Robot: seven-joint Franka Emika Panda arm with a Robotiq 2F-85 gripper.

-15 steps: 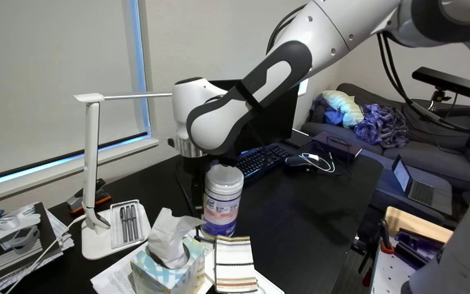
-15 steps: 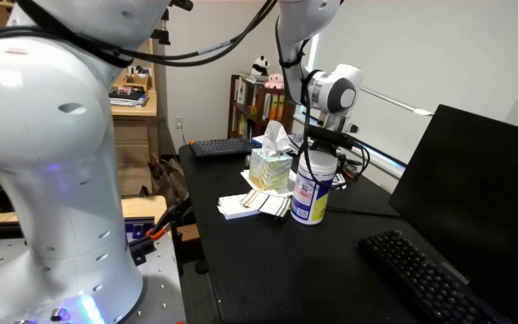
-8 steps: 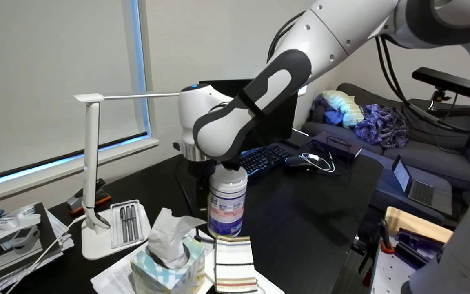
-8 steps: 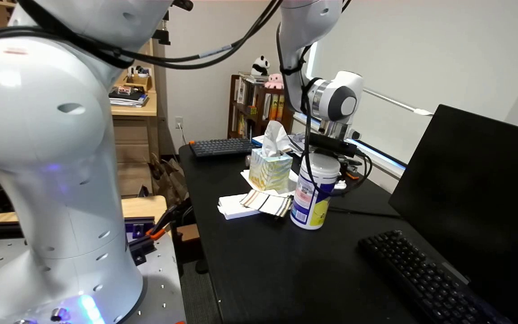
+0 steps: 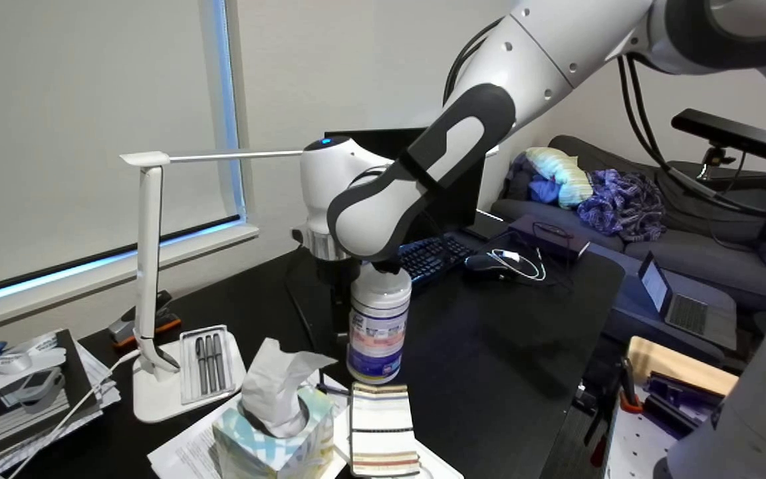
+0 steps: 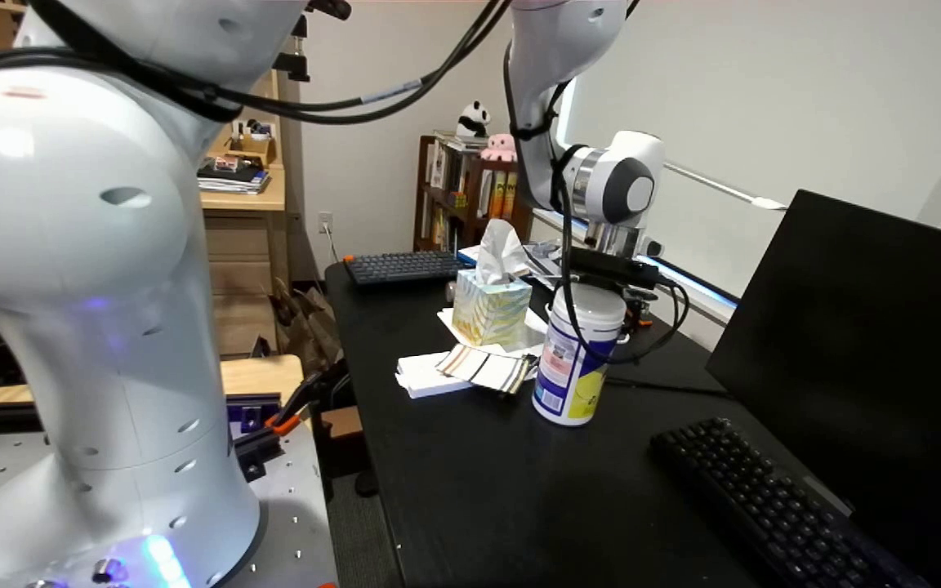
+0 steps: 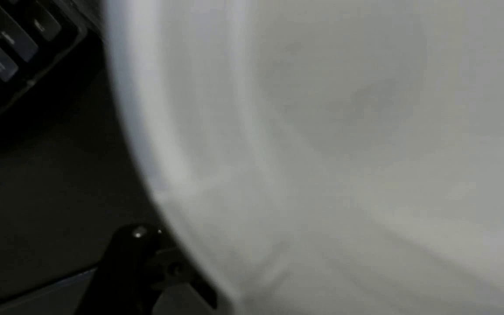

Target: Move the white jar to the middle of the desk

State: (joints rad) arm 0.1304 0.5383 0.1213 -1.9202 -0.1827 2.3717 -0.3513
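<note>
Observed black claw [image 5: 343, 320] pointing down from the end of the white arm [image 5: 522, 53], alongside the upper part of a tall white plastic cylindrical jar [image 5: 378, 326] with rounded white lid and purple-blue printed label. Saw a dark finger [image 5: 341, 309] running down next to the jar's left edge in an exterior view. Found a dark finger near the lid's rim in the wrist view too, with most of that view filled by the blurred pale lid. Cannot tell whether pinching the jar or merely spread against it. Located the jar at the large black-topped bench [image 6: 487, 498] in both exterior views, upright or nearly so, just beside a flat white piece [image 5: 383, 416] with dark and tan stripes. Read its position as between a tissue box [image 6: 487, 314] patterned in blue, yellow and white and a black keyboard [image 6: 764, 498] in front of a large black monitor [image 6: 862, 343]. Unable to judge whether touching the bench at the base or slightly clear. Logged a white tissue [image 6: 499, 249] standing up from the box and white printed sheets [image 5: 183, 442] beneath. Noted a white lamp [image 5: 149, 253] with a pale shallow tray [image 5: 190, 382] of three dark pens [image 5: 210, 364] on its base, and a second dark keyboard [image 6: 405, 266] at the far end of the bench in an exterior view.
</note>
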